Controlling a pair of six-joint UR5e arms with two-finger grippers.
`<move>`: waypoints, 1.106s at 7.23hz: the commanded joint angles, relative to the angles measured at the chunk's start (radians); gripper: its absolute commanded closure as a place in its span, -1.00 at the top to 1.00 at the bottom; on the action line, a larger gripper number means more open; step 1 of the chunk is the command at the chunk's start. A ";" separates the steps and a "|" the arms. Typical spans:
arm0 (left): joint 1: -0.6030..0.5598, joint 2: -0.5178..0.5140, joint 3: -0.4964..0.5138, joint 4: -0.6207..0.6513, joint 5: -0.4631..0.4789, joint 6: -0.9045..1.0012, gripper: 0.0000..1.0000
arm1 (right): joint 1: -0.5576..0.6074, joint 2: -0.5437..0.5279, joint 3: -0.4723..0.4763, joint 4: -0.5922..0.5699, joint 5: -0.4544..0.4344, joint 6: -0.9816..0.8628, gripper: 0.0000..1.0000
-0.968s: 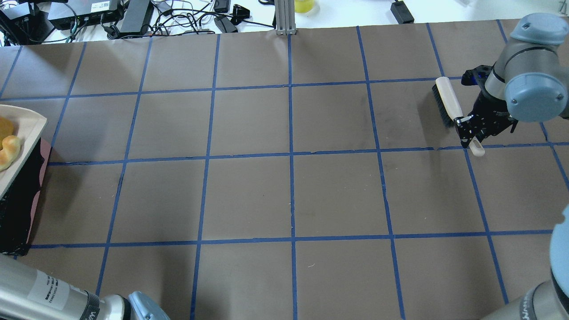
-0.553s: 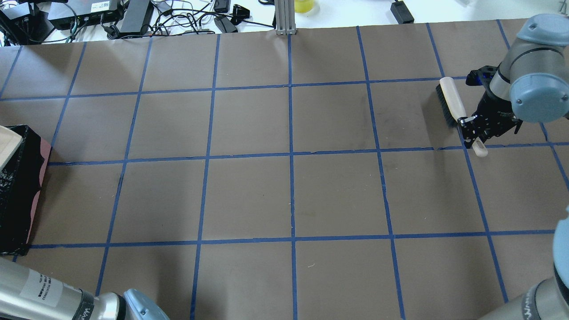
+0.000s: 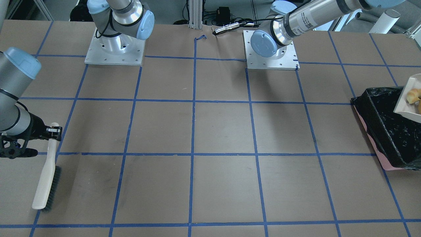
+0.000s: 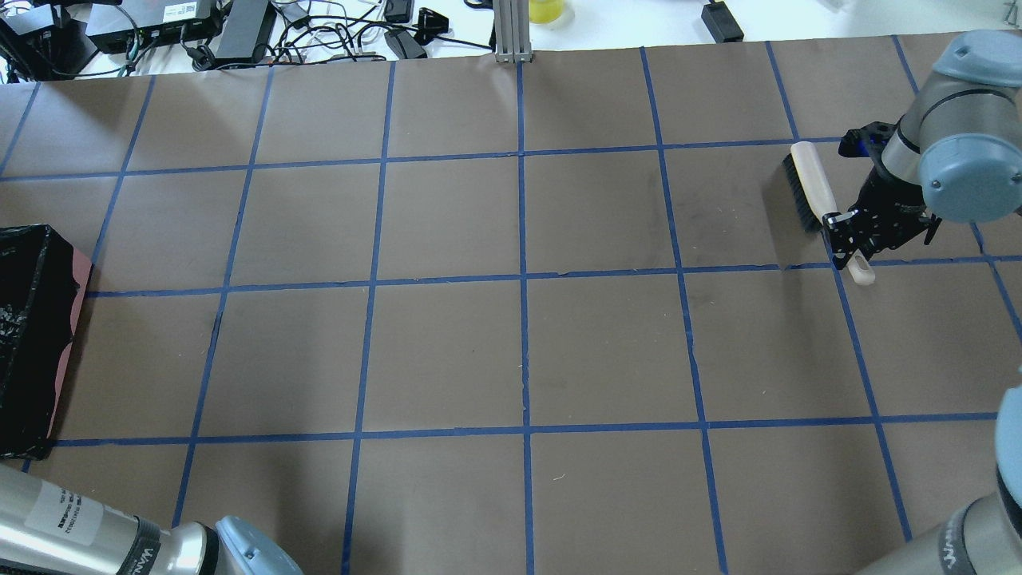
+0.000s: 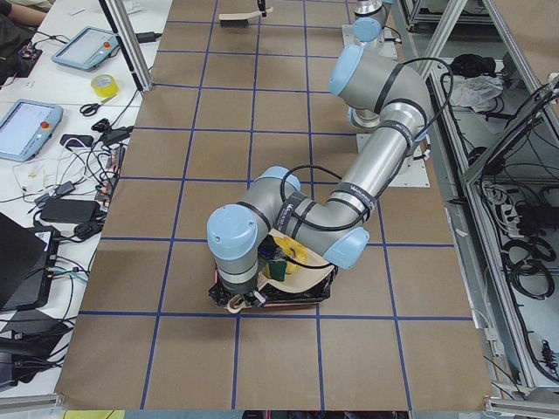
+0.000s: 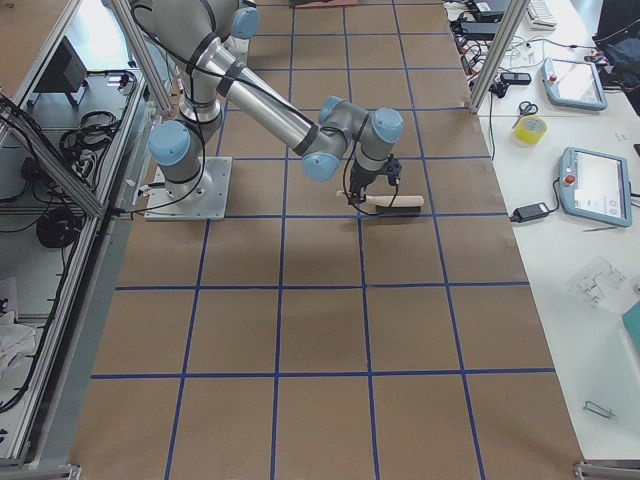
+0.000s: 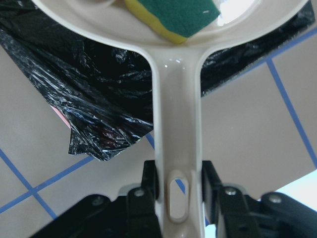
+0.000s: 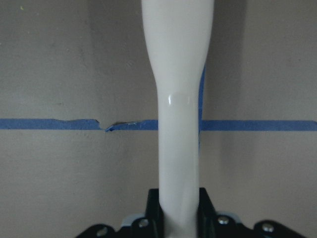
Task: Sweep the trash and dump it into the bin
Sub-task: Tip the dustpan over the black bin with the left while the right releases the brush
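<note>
My left gripper (image 7: 177, 194) is shut on the handle of a beige dustpan (image 7: 176, 99), which it holds over the bin (image 7: 94, 104). The bin is pink-sided and lined with a black bag (image 3: 384, 131); it also shows at the left edge of the overhead view (image 4: 32, 335). The yellow sponge with a green side (image 7: 173, 15) lies in the pan. In the front view the pale croissant (image 3: 412, 96) lies in the pan (image 3: 404, 102), with a golden-brown lump (image 3: 419, 106) cut off by the frame edge. My right gripper (image 4: 850, 243) is shut on the brush handle (image 8: 181, 124).
The brush (image 4: 808, 185), with its black bristles, is held just above the brown paper at the far right of the table (image 4: 519, 351), which carries a blue tape grid. Cables and power bricks (image 4: 239, 32) lie beyond the far edge. The arm bases (image 3: 113, 49) stand on the robot's side.
The dustpan with the trash has moved left, out of the overhead view, and now sits over the bin. My right gripper has shifted slightly right with the brush.
</note>
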 commanded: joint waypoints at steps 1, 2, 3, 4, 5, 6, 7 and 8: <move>-0.048 0.012 -0.013 0.083 0.009 0.049 -0.88 | 0.000 0.001 0.002 -0.001 -0.007 0.000 -0.34; -0.068 0.035 -0.038 0.122 0.009 0.049 -0.88 | 0.000 0.001 0.002 -0.001 -0.010 0.001 0.15; -0.068 0.052 -0.081 0.184 0.004 0.049 -0.88 | 0.000 0.006 0.002 -0.002 -0.010 0.001 0.39; -0.068 0.073 -0.133 0.233 0.003 0.051 -0.88 | 0.000 0.006 0.002 -0.002 -0.010 0.001 0.48; -0.068 0.101 -0.185 0.269 0.003 0.060 -0.88 | 0.000 0.006 -0.001 -0.002 -0.010 0.001 0.53; -0.068 0.134 -0.237 0.304 0.006 0.065 -0.88 | 0.000 -0.002 -0.007 -0.001 -0.009 0.010 0.73; -0.068 0.168 -0.301 0.349 0.006 0.066 -0.88 | -0.002 -0.018 -0.013 0.005 -0.004 0.014 0.88; -0.068 0.196 -0.376 0.461 0.006 0.103 -0.88 | 0.000 -0.047 -0.042 0.012 0.000 0.014 0.96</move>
